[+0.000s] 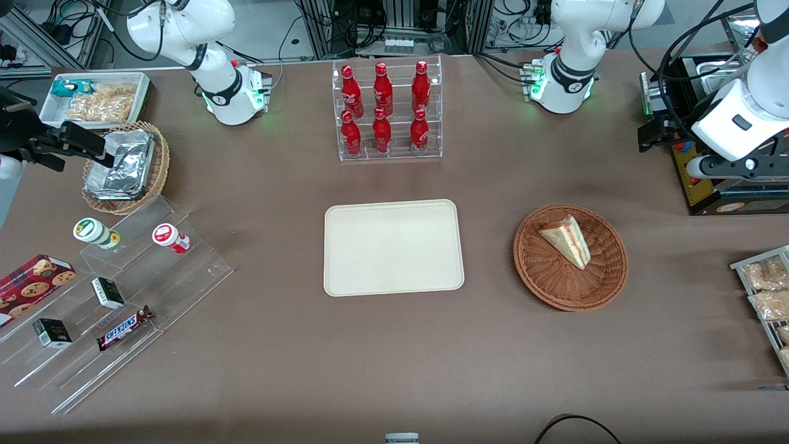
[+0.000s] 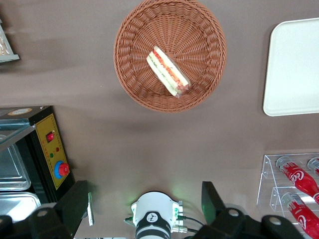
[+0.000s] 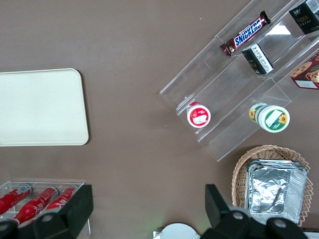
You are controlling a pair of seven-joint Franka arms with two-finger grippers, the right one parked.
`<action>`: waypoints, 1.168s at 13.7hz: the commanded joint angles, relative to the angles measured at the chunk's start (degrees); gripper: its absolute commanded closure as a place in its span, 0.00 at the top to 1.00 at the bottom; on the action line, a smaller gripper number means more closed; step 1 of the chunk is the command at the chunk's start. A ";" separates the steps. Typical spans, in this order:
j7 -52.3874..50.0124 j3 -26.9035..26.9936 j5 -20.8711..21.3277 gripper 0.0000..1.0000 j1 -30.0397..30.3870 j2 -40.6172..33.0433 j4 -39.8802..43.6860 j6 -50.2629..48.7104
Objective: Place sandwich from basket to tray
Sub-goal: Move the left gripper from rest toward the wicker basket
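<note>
A matt brown cloth (image 1: pixel 394 357) covers the table, under a smooth, matt cream-beige plastic-looking tray (image 1: pixel 393 246) and a rough, round reddish-brown wicker basket (image 1: pixel 570 290) holding a soft pale-bread triangular sandwich (image 1: pixel 566 240). Glossy red bottles (image 1: pixel 383 105) stand in a clear acrylic rack (image 1: pixel 388 154). The black matt two-finger gripper (image 2: pixel 144 204) hangs above the cloth near the yellow-faced metal box (image 2: pixel 50 149), its fingers spread wide.

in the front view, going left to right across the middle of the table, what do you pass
clear stepped stand → tray → basket holding the sandwich → left gripper, raised at the working arm's end, jaws open.
</note>
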 commanded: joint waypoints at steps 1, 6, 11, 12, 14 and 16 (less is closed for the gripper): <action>-0.40 -0.13 0.79 1.00 -0.29 0.17 -0.11 0.44; -0.49 -0.13 0.52 1.00 -0.29 2.89 -2.74 1.23; -0.66 -0.13 0.70 1.00 -0.37 4.92 -8.79 6.05; -0.75 -0.13 0.70 1.00 -0.37 4.74 -10.81 8.07; -0.93 -0.13 0.79 1.00 -0.37 4.83 -13.71 11.50; -1.19 -0.22 1.22 1.00 -1.51 4.48 -19.23 17.46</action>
